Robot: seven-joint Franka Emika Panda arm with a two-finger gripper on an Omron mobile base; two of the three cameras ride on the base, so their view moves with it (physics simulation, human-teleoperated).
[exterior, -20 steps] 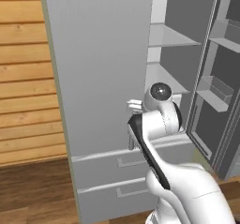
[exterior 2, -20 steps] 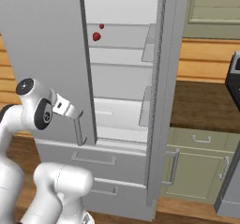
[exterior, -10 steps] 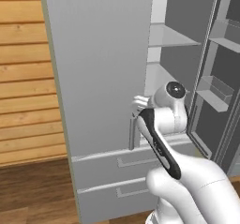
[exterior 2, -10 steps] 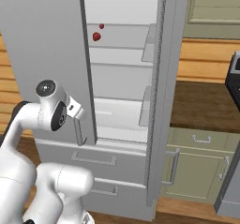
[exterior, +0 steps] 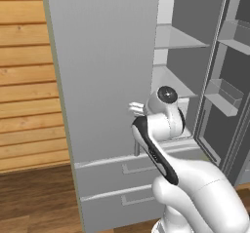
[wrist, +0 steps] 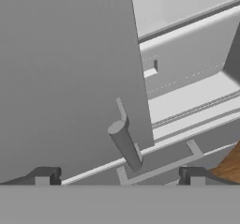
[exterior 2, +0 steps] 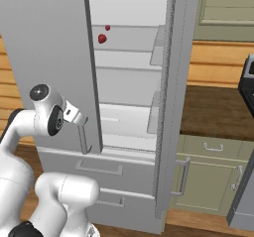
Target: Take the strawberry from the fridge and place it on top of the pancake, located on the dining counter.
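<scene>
The strawberry (exterior 2: 102, 38) lies small and red on an upper white shelf inside the fridge (exterior 2: 44, 32), whose right door (exterior 2: 166, 97) stands open while the left door (exterior: 102, 71) is shut. My gripper (exterior 2: 81, 120) is open, low down at the left door's inner edge. In the hand view the bottom end of that door's bar handle (wrist: 125, 145) stands between the fingertips (wrist: 45, 176) of my gripper (wrist: 119, 176), untouched by either. The handle (exterior: 136, 146) sits just below my gripper (exterior: 134, 109). The pancake and the dining counter are out of view.
Two grey drawers (exterior 2: 99, 169) sit under the doors. The open door (exterior: 224, 81) carries clear bins. Right of the fridge is a dark wooden counter (exterior 2: 213, 107) over green cabinets (exterior 2: 208, 186). A plank wall (exterior: 24, 81) lies to the left.
The hand has edged right and a little down towards the left door's handle, and the arm's bulk has swung forward. The jaws stay open. The fridge and strawberry have not moved.
</scene>
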